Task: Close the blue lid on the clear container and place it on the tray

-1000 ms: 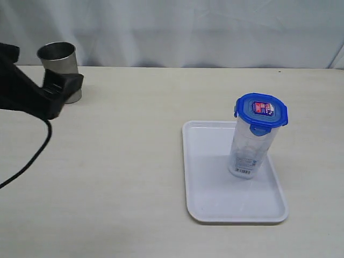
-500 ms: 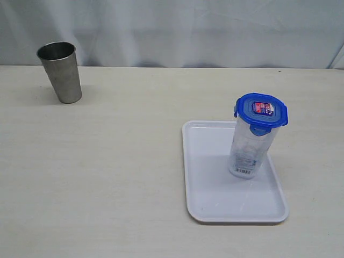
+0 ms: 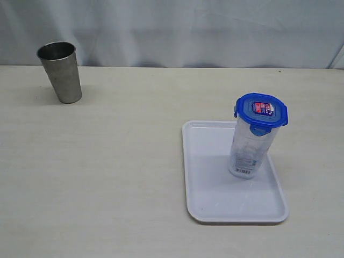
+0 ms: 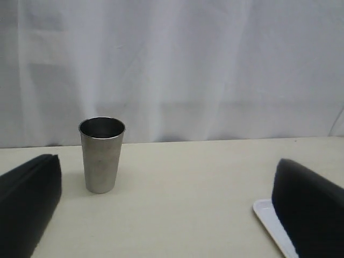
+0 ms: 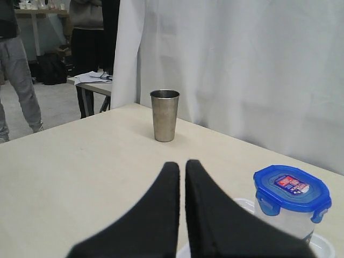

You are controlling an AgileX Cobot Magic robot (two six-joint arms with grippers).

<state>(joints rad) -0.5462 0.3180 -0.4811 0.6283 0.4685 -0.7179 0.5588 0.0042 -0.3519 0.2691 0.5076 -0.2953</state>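
Your clear container [image 3: 250,148] stands upright on the right half of the tray [image 3: 207,183], with the blue lid [image 3: 262,112] seated on top. The lid's red-and-white sticker [image 3: 262,108] and the label [image 3: 244,171] near the container's base are too small to read. The steel tumbler [image 3: 62,72] stands well left of the tray. Your left gripper [image 4: 166,201] gapes wide and is empty; your right gripper [image 5: 181,166] is pressed together and also empty.

Only the grippers are showing up from the robot here. The left gripper [image 4: 166,161] is sporting two chunky matte black fingers [image 4: 27,199] with rounded tops and no markings I can spot. The right gripper [image 5: 181,164] is looking the same plain black, its fingers [image 5: 156,215] tapering from wide bases to narrow rounded tips.
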